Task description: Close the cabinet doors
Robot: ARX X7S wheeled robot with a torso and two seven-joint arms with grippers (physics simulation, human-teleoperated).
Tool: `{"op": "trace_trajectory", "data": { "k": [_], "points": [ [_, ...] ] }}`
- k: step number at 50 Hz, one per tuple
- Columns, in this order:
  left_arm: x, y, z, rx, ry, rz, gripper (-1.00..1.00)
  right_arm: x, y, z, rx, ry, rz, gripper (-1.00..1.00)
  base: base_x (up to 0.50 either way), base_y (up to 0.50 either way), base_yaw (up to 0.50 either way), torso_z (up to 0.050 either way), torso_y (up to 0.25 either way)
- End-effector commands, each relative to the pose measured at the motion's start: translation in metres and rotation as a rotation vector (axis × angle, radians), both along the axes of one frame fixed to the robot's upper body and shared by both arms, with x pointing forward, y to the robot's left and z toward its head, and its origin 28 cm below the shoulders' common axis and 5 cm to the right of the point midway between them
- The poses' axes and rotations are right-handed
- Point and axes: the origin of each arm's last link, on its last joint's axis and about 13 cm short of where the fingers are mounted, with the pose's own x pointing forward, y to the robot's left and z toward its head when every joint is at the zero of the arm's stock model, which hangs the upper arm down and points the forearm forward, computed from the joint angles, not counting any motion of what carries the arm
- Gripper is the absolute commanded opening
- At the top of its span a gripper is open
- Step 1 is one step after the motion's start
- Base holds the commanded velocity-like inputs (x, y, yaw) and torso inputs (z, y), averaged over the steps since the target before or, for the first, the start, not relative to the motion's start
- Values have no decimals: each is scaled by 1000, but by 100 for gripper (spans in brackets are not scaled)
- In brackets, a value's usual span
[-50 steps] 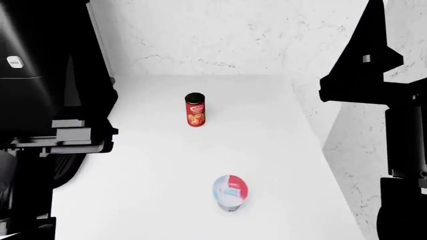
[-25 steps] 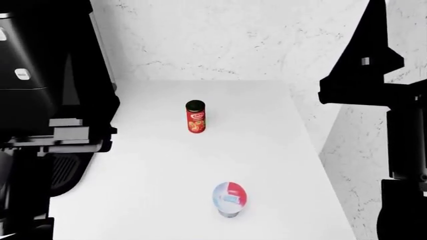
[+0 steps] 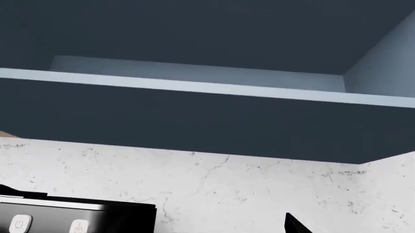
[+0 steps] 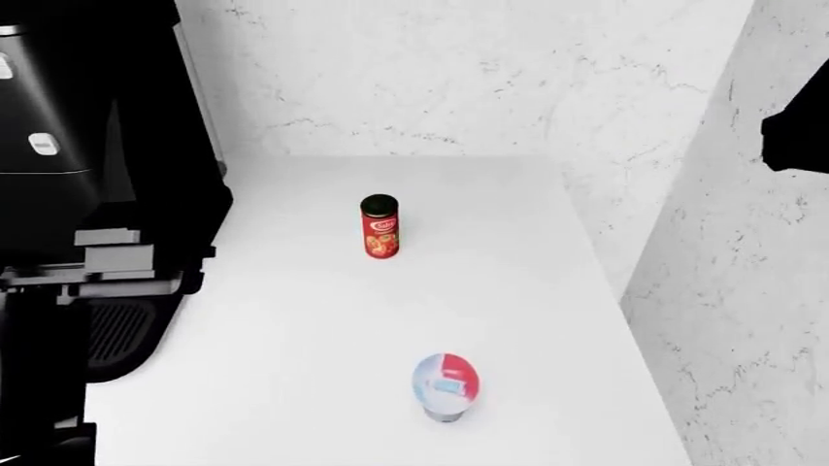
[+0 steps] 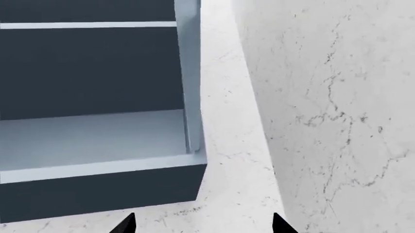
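Observation:
The cabinet (image 5: pixel 97 121) hangs on the marble wall, dark blue outside with pale blue shelves, and its inside is exposed. The left wrist view sees the cabinet (image 3: pixel 194 121) from below. No cabinet doors show in any view. My right gripper (image 5: pixel 203 225) is open below the cabinet's bottom corner, both black fingertips (image 5: pixel 126 224) showing with only wall between them. Of my left gripper (image 3: pixel 207 228), a single fingertip (image 3: pixel 295 225) shows far off centre, and nothing is held. In the head view only a corner of the right arm (image 4: pixel 797 131) remains at the upper right.
A white counter (image 4: pixel 518 291) carries a red can (image 4: pixel 379 227) and a cup with a red, white and blue lid (image 4: pixel 446 385). A black appliance (image 4: pixel 78 116) stands at the left, its buttons (image 3: pixel 48 224) in the left wrist view. Marble walls close the back and right.
My right arm has lifted almost wholly out of the head view. The left arm has shifted slightly. The can and the cup have not moved on the counter.

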Motion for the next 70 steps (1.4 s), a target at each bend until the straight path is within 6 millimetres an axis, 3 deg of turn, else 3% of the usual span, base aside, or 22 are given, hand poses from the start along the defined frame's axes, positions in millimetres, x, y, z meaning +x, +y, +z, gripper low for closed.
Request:
{"op": "trace_trajectory", "data": {
  "k": [1, 6, 7, 15, 26, 41, 55, 63, 70],
  "points": [
    [1, 0, -1, 0, 5, 2, 100, -6, -13, 6, 54, -2, 35, 100, 0, 0, 0, 0, 0],
    [1, 0, -1, 1, 6, 1, 100, -8, -17, 8, 123, 10, 164, 100, 0, 0, 0, 0, 0],
    [1, 0, -1, 2, 5, 1, 100, -9, -17, 8, 157, 30, 269, 100, 0, 0, 0, 0, 0],
    [2, 0, -1, 0, 8, 1, 100, -8, -21, 13, 243, 58, 445, 100, 0, 0, 0, 0, 0],
    [4, 0, -2, 3, 15, 0, 100, -25, -30, 38, 217, -17, 428, 100, 0, 0, 0, 0, 0],
    [4, -1, -3, 6, 17, -2, 100, -30, -47, 41, 282, -58, 372, 100, 0, 0, 0, 0, 0],
    [5, -2, -4, 16, 28, 0, 100, -30, -59, 44, 348, -46, 458, 100, 0, 0, 0, 0, 0],
    [5, -2, -5, 16, 32, 0, 100, -23, -62, 47, 433, 7, 703, 100, 0, 0, 0, 0, 0],
    [5, -2, -5, 17, 33, 0, 100, -21, -65, 48, 439, 16, 742, 100, 0, 0, 0, 0, 0]
  ]
}}
